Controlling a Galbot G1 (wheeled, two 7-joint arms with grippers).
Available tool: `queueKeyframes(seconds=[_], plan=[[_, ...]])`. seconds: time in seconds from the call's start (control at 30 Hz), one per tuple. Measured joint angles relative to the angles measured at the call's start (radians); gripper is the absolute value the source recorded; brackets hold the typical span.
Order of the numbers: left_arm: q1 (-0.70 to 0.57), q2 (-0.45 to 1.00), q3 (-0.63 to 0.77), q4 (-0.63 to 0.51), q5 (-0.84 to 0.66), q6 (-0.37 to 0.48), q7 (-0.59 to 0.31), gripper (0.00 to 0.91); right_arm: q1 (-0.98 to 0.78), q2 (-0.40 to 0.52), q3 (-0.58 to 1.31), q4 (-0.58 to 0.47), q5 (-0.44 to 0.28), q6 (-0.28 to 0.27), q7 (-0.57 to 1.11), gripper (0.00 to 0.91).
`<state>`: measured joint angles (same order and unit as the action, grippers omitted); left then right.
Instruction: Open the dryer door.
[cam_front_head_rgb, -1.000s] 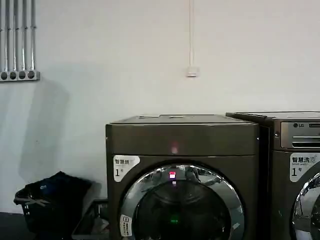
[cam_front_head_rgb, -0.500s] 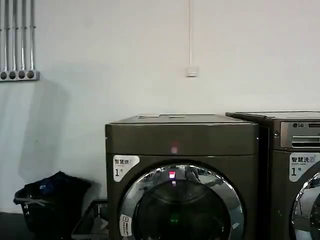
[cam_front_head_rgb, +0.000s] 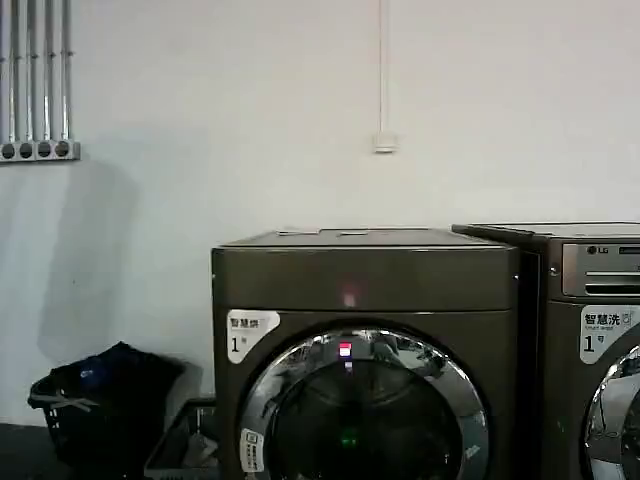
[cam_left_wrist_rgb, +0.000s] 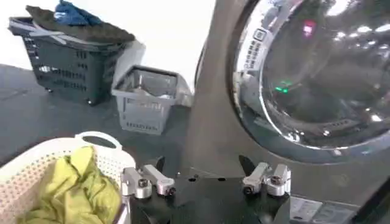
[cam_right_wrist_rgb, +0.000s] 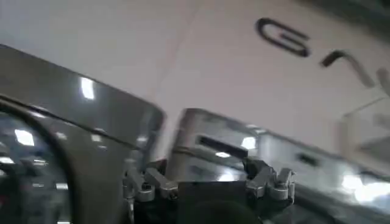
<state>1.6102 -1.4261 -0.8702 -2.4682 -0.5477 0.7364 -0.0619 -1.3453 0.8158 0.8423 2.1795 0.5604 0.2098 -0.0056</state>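
Note:
The dryer (cam_front_head_rgb: 365, 280) stands in the middle of the head view, dark bronze-grey with a small reddish light and a white "1" sticker. Its round dryer door (cam_front_head_rgb: 365, 415), chrome-rimmed with dark glass, lies shut against the front. In the left wrist view the dryer door (cam_left_wrist_rgb: 317, 73) is close ahead, and my left gripper (cam_left_wrist_rgb: 203, 165) hangs open and empty low before the dryer's lower front. My right gripper (cam_right_wrist_rgb: 205, 165) is open and empty too, held in front of the dryer's upper panel (cam_right_wrist_rgb: 73, 100), near the gap to the neighbouring machine.
A similar machine with a silver LG panel (cam_front_head_rgb: 600, 270) stands just right of the dryer, with a narrow gap between them. Left of the dryer are a dark basket of clothes (cam_front_head_rgb: 100, 400) and a grey basket (cam_front_head_rgb: 185, 445). A white basket with yellow-green cloth (cam_left_wrist_rgb: 67, 189) sits by my left gripper.

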Motion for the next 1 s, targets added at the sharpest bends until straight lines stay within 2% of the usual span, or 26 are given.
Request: queueKeyframes(seconds=[0.53, 0.63, 1.0], plan=[[0.021, -0.032, -0.077, -0.035, 0.001, 0.0, -0.006, 0.907, 0.214, -0.142, -0.378, -0.092, 0.138, 0.068, -0.143, 0.907], [0.026, -0.04, -0.079, -0.039, 0.002, 0.0, -0.007, 0.907, 0.276, -0.144, -0.463, -0.12, 0.177, 0.07, -0.153, 0.907], [0.039, -0.06, -0.08, -0.062, 0.002, 0.0, -0.01, 0.907, 0.552, -0.084, -0.79, -0.245, 0.223, 0.086, -0.138, 0.907]])
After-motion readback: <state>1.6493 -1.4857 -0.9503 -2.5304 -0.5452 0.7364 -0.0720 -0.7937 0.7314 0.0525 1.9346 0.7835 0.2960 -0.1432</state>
